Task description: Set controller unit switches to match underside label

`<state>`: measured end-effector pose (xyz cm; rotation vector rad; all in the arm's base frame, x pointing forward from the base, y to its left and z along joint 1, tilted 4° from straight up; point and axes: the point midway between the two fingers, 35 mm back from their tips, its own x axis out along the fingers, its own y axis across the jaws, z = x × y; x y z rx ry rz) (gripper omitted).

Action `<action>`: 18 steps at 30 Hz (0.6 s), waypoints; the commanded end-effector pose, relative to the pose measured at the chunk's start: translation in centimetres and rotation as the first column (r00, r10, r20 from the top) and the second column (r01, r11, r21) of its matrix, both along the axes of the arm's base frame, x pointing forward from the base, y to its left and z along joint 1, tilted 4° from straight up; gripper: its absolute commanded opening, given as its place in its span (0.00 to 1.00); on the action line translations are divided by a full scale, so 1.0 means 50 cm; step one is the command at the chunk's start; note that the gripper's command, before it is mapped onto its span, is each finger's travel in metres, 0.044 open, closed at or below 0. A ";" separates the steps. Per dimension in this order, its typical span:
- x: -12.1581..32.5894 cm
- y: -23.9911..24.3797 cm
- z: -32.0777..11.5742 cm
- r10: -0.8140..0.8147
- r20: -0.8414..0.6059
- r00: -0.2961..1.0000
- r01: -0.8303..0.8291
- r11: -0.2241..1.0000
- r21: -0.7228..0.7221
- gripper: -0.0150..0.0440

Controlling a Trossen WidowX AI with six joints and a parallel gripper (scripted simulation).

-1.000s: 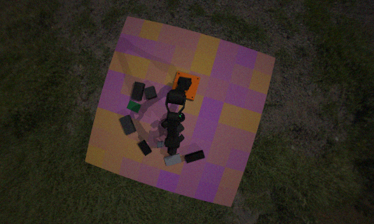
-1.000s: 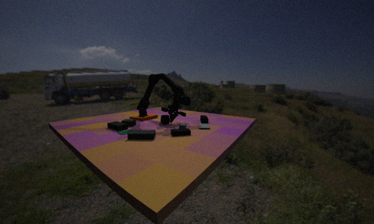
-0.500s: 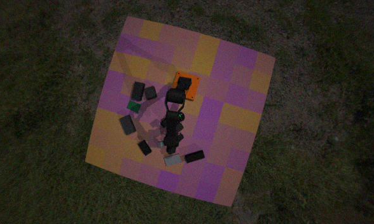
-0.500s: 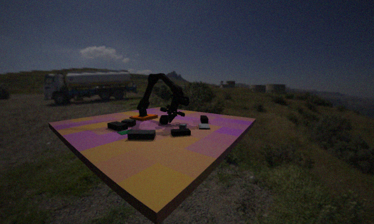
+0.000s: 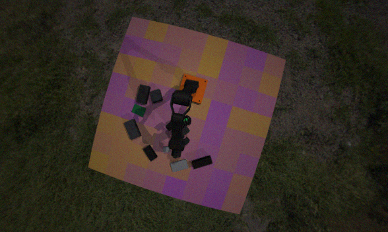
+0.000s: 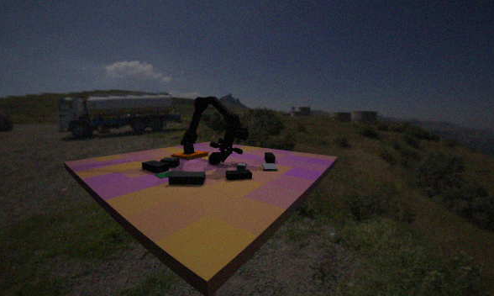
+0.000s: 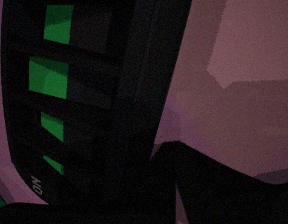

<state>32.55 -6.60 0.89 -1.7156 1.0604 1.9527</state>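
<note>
The dark controller unit (image 5: 189, 120) (image 6: 214, 158) (image 7: 137, 65) is tilted, off the table, mostly under the arm in the top view. In the wrist view it fills the left, with green switch ends (image 7: 48, 78) in a column and an ON mark below them. Four green ends show there, the upper two larger than the lower two; which ends are pressed I cannot tell. The other switches and the underside label are hidden. My gripper (image 6: 223, 161) (image 7: 171, 149) is low at the unit; whether it touches or holds it is unclear.
Dark blocks (image 5: 143, 94) (image 5: 156, 95) (image 5: 132, 129) (image 5: 150, 153) (image 5: 202, 161) lie around the arm. A green plate (image 5: 138, 110) (image 6: 164, 174), a small grey cube (image 5: 166, 149) and a light grey block (image 5: 179, 165) (image 6: 270, 166) are also there. The arm stands on an orange base (image 5: 202, 90).
</note>
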 end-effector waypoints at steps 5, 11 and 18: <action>-0.023 -0.012 -0.003 -0.002 -0.023 1.000 0.002 1.000 -0.002 0.25; -0.031 -0.016 -0.003 -0.002 -0.023 1.000 0.002 1.000 -0.003 0.25; -0.040 -0.021 -0.002 -0.002 -0.024 1.000 0.002 1.000 -0.003 0.25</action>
